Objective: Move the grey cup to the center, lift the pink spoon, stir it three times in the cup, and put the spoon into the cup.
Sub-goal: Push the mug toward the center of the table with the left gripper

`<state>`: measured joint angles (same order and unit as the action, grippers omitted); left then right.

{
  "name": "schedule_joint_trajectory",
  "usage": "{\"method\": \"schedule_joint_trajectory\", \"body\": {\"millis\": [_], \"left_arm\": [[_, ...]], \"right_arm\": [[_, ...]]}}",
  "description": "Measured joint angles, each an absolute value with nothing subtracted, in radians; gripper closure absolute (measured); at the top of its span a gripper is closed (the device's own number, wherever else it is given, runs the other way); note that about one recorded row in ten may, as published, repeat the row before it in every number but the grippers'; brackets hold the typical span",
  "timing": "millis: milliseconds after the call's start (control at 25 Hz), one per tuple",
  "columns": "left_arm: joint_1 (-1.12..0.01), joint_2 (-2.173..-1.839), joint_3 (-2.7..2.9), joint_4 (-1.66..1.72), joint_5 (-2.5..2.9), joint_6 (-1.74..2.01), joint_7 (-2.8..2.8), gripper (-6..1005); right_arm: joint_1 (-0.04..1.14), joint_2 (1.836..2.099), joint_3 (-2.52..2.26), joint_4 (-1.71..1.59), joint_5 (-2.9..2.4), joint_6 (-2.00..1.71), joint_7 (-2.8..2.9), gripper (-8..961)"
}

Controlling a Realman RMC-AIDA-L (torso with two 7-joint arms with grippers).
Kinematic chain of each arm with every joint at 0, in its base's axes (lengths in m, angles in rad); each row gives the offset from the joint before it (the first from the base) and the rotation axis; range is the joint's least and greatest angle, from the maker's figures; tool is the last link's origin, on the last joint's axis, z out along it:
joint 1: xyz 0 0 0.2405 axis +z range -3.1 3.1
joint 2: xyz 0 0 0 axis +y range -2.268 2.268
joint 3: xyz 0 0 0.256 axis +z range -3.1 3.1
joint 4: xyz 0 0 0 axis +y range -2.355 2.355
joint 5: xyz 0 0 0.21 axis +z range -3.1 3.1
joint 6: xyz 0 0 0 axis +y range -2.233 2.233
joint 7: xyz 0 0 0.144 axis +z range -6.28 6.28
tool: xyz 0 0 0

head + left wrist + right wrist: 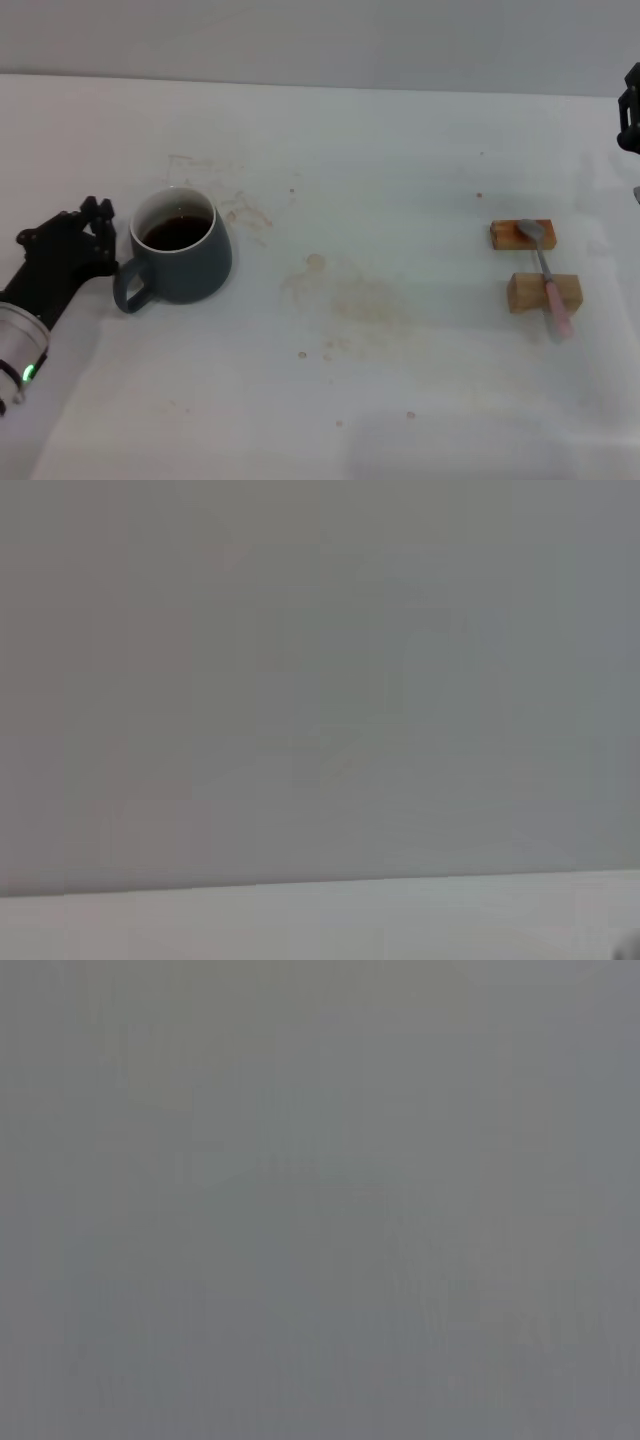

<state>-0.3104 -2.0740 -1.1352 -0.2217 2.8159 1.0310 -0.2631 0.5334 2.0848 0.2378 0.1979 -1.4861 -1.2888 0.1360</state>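
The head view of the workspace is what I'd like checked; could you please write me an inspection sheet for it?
Surface: white table, faint brownish stains near its middle.
Job's things: grey cup on the left, upright, dark liquid inside; pink spoon on the right, lying across two wooden blocks.
Clutter: nothing seen.
Grippers: left claw beside the cup's handle; right claw at the far right edge, clear of the spoon.
Cables: nothing seen.
Surroundings: plain grey wall behind the table.

Open table [400,380] lies between the grey cup [185,262] and two wooden blocks [535,265].
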Motion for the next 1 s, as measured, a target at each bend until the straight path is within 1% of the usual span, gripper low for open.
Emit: {"method": "schedule_joint_trajectory", "body": {"millis": [1000], "left_arm": [[-0.328, -2.078, -0.976, -0.289, 2.809, 1.026, -0.274, 866]], "right_arm": [[0.541, 2.086, 0.212, 0.199, -1.486, -1.273, 0.137, 618]]}}
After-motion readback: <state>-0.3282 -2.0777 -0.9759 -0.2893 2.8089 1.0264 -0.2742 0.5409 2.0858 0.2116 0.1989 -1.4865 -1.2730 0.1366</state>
